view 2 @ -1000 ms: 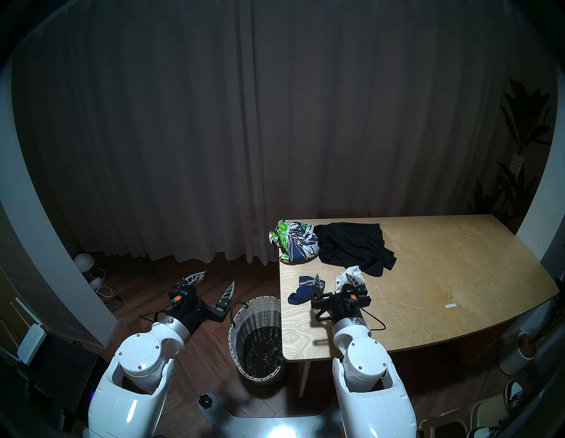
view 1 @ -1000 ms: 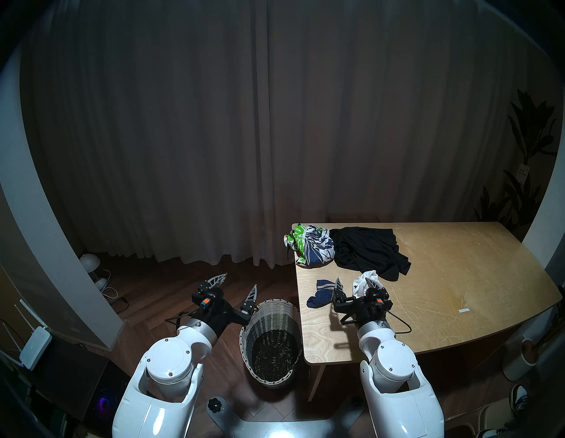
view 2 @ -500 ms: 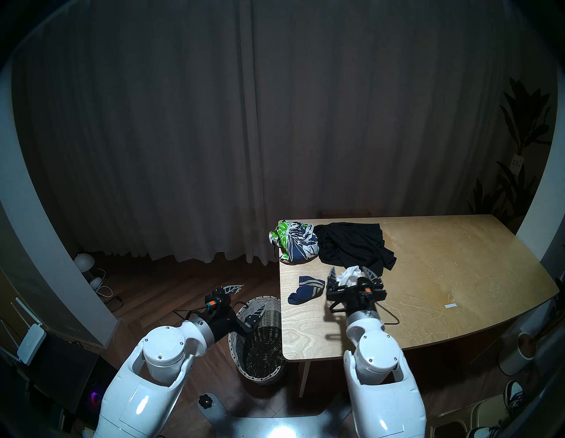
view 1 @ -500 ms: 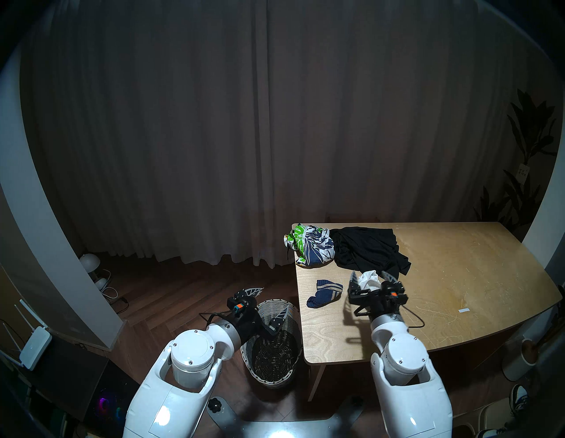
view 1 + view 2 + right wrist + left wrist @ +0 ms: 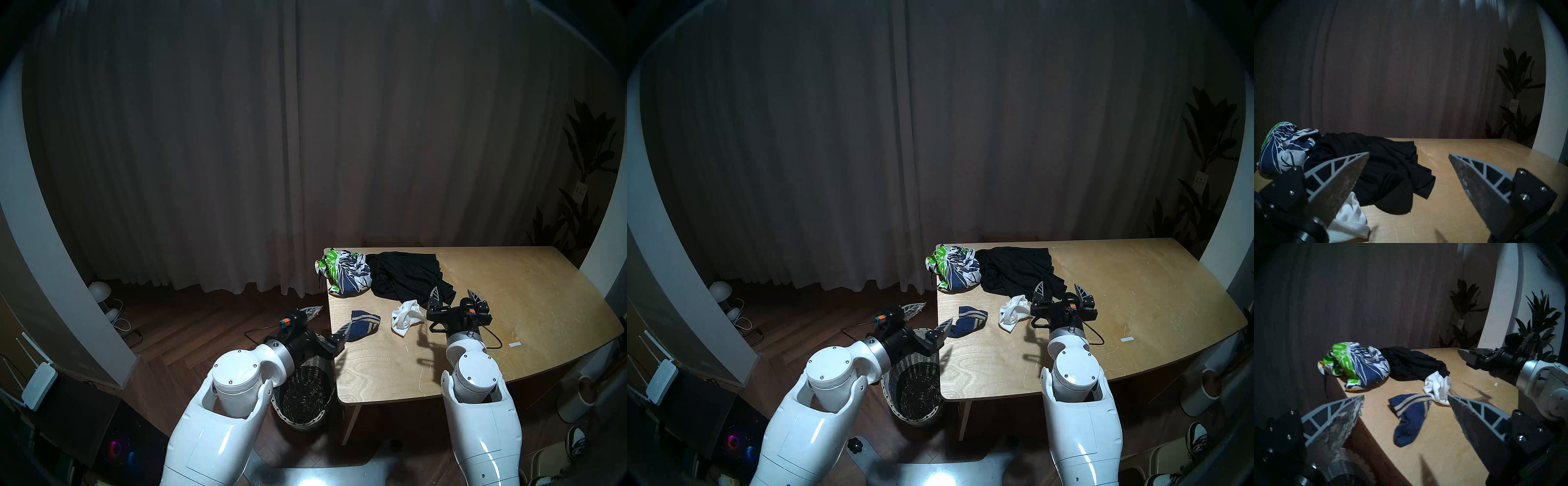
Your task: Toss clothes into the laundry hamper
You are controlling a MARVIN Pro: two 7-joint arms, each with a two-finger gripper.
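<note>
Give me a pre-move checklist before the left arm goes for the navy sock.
1. Left gripper jaws open and empty: ok.
2. Navy sock with pale stripes lying free on the wooden table, clear of the other clothes: ok.
3. Sock lined up between the left jaws in the left wrist view: ok.
4. Right gripper open, empty and clear of the sock, near the black garment: ok.
5. Small white garment close beside the sock, risk of a double grab: cannot tell.
6. Round woven wicker hamper upright, nothing seen inside; left arm covers part of the rim: ok.
</note>
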